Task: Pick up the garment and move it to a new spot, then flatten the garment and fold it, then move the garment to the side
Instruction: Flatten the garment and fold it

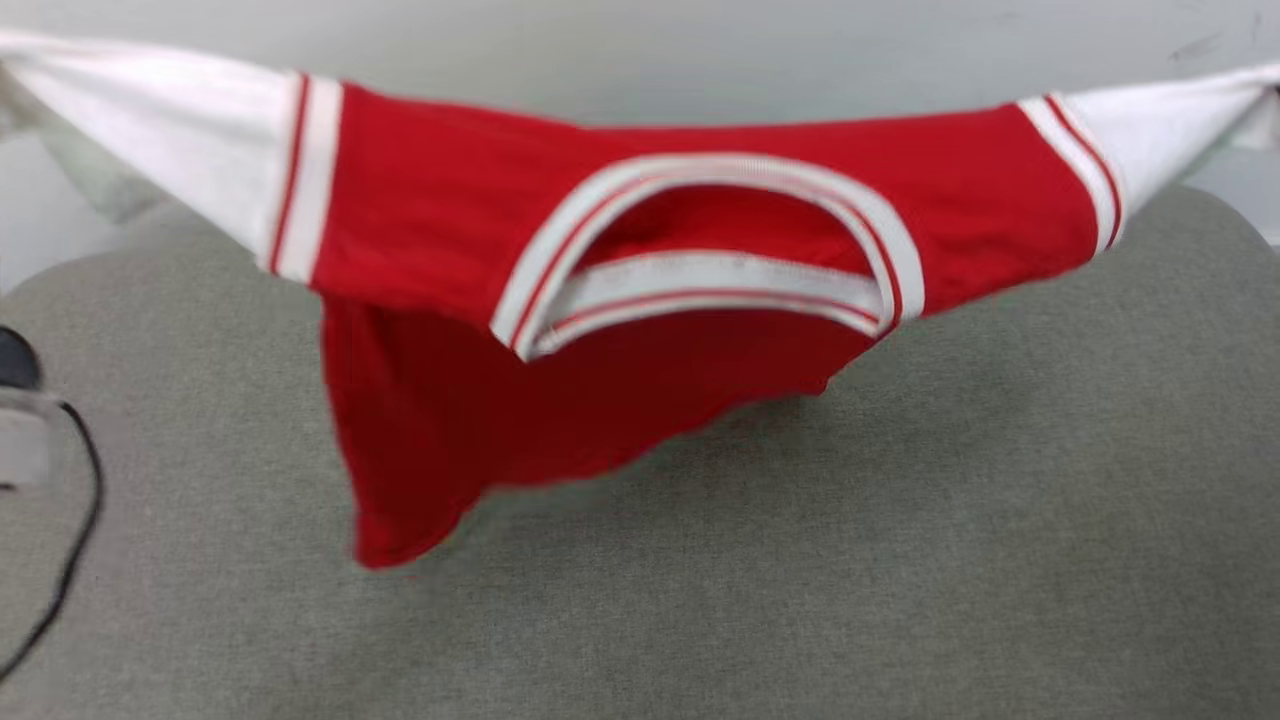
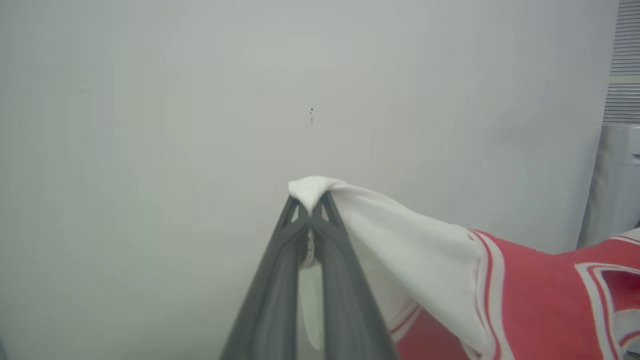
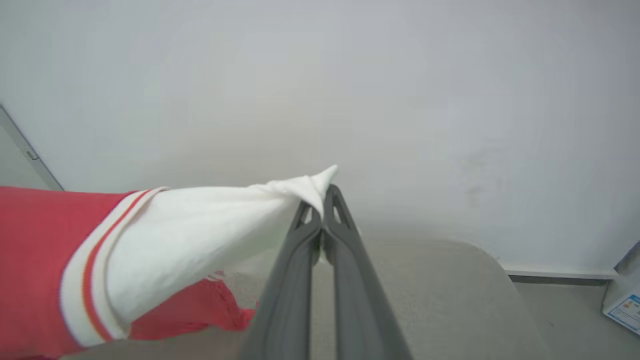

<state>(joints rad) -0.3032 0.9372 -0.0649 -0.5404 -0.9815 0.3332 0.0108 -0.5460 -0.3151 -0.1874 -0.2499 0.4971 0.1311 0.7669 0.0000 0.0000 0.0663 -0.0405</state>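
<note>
Quick look at the setup: the red jersey-style T-shirt with white short sleeves and striped trim point(image 1: 450, 200) is up in the air, strung out like a hammock over the grey fabric-covered bench point(image 1: 1000, 560). Its long axis runs sleeve to sleeve, straight across the robot's front. The collar point(image 1: 700, 170) faces the head camera and the red body sags below it, with the lowest corner hanging off to the left. Whether that corner touches the bench, I can't tell.

The left hand point(image 2: 311, 207) is pinched tight on the tip of the left sleeve point(image 2: 400, 240), and the right hand point(image 3: 322, 200) has the right sleeve point(image 3: 210, 225) the same way. Both arms are spread wide and raised, fingers aimed at the pale wall point(image 2: 150, 125).

My guess is that neither arm is nearer, so laying it down flat takes both moving together.
</note>
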